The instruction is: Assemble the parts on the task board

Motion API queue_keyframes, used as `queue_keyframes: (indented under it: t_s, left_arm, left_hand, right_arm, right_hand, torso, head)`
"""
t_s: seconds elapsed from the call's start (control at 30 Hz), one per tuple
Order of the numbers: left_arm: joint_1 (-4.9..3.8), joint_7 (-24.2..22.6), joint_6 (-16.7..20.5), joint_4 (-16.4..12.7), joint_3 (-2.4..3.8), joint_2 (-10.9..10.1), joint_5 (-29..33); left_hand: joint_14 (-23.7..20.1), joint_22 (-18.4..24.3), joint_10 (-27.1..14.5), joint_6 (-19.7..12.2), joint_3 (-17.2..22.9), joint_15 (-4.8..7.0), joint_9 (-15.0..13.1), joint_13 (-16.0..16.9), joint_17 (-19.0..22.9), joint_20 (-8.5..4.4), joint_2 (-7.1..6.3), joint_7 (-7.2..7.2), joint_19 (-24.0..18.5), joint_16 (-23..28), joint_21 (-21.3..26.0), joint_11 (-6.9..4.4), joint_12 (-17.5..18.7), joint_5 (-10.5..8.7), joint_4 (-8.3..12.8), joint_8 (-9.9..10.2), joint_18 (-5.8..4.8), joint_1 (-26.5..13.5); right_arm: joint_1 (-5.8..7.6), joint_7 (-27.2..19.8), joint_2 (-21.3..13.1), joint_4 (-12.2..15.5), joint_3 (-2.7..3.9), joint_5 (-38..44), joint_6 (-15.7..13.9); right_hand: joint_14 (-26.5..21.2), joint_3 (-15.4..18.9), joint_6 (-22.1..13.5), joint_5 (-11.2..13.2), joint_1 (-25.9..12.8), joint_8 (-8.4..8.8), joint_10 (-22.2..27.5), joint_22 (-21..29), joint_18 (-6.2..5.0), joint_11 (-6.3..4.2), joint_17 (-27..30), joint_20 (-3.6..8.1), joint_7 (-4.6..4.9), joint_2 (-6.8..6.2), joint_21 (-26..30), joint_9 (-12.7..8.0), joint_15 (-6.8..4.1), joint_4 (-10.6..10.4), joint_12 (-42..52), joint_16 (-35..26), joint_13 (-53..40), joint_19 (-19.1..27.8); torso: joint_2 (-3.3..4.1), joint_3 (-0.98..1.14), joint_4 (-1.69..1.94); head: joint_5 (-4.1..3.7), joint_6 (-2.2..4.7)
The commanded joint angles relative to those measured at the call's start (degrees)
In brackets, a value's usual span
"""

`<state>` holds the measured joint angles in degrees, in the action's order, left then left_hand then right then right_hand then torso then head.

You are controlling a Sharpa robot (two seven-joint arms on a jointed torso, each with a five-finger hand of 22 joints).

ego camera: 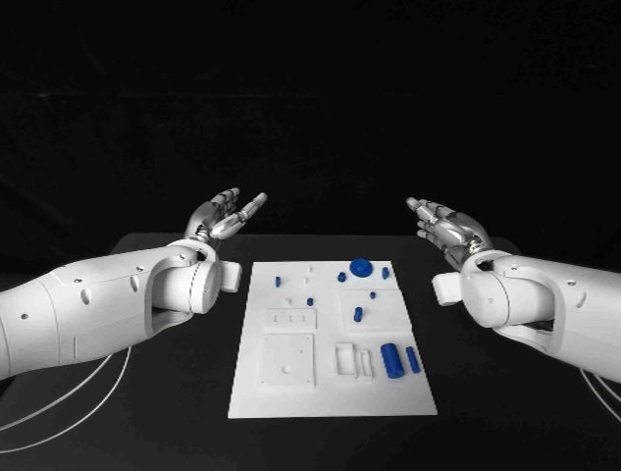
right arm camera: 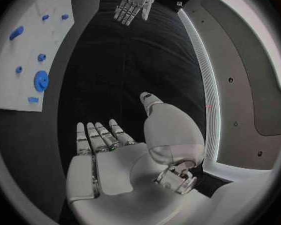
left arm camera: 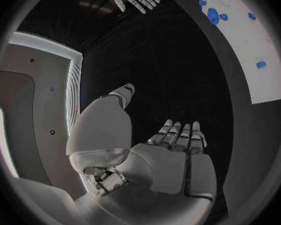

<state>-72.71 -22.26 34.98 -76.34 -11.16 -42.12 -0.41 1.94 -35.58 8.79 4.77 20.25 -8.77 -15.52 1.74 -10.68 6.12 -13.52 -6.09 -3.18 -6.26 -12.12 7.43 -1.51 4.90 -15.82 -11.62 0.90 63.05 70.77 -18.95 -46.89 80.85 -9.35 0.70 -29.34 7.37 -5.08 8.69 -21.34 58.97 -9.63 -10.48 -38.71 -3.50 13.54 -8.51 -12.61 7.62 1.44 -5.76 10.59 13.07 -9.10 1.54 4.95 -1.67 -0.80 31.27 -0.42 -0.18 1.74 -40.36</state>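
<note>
- The left hand (ego camera: 227, 217) is raised beyond the table's (ego camera: 182, 412) far left corner, palm inward, fingers released and apart, holding nothing.
- The right hand (ego camera: 447, 225) mirrors it at the far right, also released and empty.
- The board (ego camera: 254, 392) lies mid-table between the arms.
- Blue parts sit on it: a round disc (ego camera: 361, 265) near the far edge, a cylinder (ego camera: 390, 360) toward the near right.

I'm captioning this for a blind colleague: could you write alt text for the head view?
A white rectangular task board lies mid-table with small blue parts mostly on its right half. The silver left hand and right hand hang open above the black table on either side, holding nothing.
</note>
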Motion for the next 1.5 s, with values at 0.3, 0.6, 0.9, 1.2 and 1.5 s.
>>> queue_keyframes:
  t_s: [0.3,0.6,0.9,1.2,1.5]
  left_arm:
    - [-0.11,1.6,-5.2,0.1,-0.02,0.1,0.3]
    - [-0.12,0.9,-6.8,0.6,-0.02,0.0,2.6]
    - [-0.13,1.6,-9.1,1.0,-0.02,-0.4,2.2]
    - [-0.22,1.2,-12.7,0.2,0.0,-1.6,0.0]
    - [-1.32,0.0,-16.0,-2.2,0.02,-3.2,0.0]
  left_hand:
    - [0.3,0.4,1.1,0.1,-1.0,-0.68,-0.7,0.2,-1.6,0.88,0.79,-0.57,0.0,-1.2,0.2,0.15,-0.4,0.28,-0.2,-0.7,-0.9,2.0]
    - [11.5,-22.3,13.6,5.6,-7.4,-3.13,-8.0,2.5,-21.1,2.91,5.29,-4.26,1.3,-16.5,-10.2,2.43,-3.8,0.59,0.4,-7.0,-0.86,5.9]
    - [41.3,-34.5,43.3,30.5,-14.3,-0.59,-13.2,6.8,-20.4,0.31,11.06,-5.87,31.7,-25.0,-24.9,2.63,-13.7,5.38,2.2,-16.6,6.7,21.3]
    - [51.5,-31.9,53.8,37.9,-12.1,3.1,-11.2,7.6,-19.7,-2.18,10.72,-4.21,39.9,-25.2,-26.1,-0.74,-14.6,1.56,2.5,-13.8,6.82,29.3]
    - [49.7,-30.1,50.9,36.0,-14.0,1.66,-9.4,6.0,-18.5,-2.97,9.08,-5.12,38.9,-20.9,-23.9,0.71,-9.3,-0.21,0.2,-9.9,4.77,30.1]
  right_arm:
    - [2.75,7.6,-0.5,-3.4,-2.13,4.5,10.9]
    - [2.75,8.0,-0.1,-5.0,-2.12,12.8,9.4]
    - [2.77,8.9,2.3,-9.7,-2.07,31.0,10.1]
    - [3.07,9.2,5.9,-14.8,-0.99,51.1,10.9]
    - [4.22,12.4,8.4,-15.7,1.16,66.4,13.5]
  right_hand:
    - [8.0,1.5,5.8,-0.8,10.5,-5.31,-10.0,-15.4,-1.33,1.52,-6.5,-2.27,6.69,-0.71,-3.8,4.4,1.77,0.2,1.9,6.2,-1.3,-3.2]
    - [22.9,-3.9,17.9,1.3,17.4,-12.82,-28.7,-35.4,-4.81,2.23,-12.7,-2.43,7.46,-3.16,-8.3,9.6,3.02,5.5,6.6,14.3,-3.6,-11.8]
    - [38.5,-21.0,33.0,4.6,7.6,-14.1,-45.2,-30.1,-10.69,-2.56,-14.6,-3.6,4.76,-4.14,-7.9,9.9,-2.06,22.4,7.3,17.0,-4.3,-26.3]
    - [53.4,-29.4,38.4,6.4,4.7,-14.08,-52.2,-30.9,-11.5,-4.67,-20.9,0.05,2.96,-5.5,-14.1,11.4,-8.84,25.8,6.2,22.9,-4.2,-42.2]
    - [70.4,-28.6,38.2,6.5,7.6,-13.01,-52.7,-34.1,-11.5,-6.66,-30.8,8.5,2.95,-6.95,-25.3,11.9,-12.2,26.0,4.4,36.3,-3.7,-62.6]
  torso:
    - [-0.02,-0.02,-0.03]
    - [-0.02,-0.02,0.01]
    - [0.06,0.02,0.02]
    - [0.2,-0.04,0.01]
    - [1.61,0.09,-0.04]
  head:
    - [0.16,0.06]
    - [0.27,0.39]
    - [0.69,1.15]
    - [1.19,1.61]
    - [1.06,2.91]
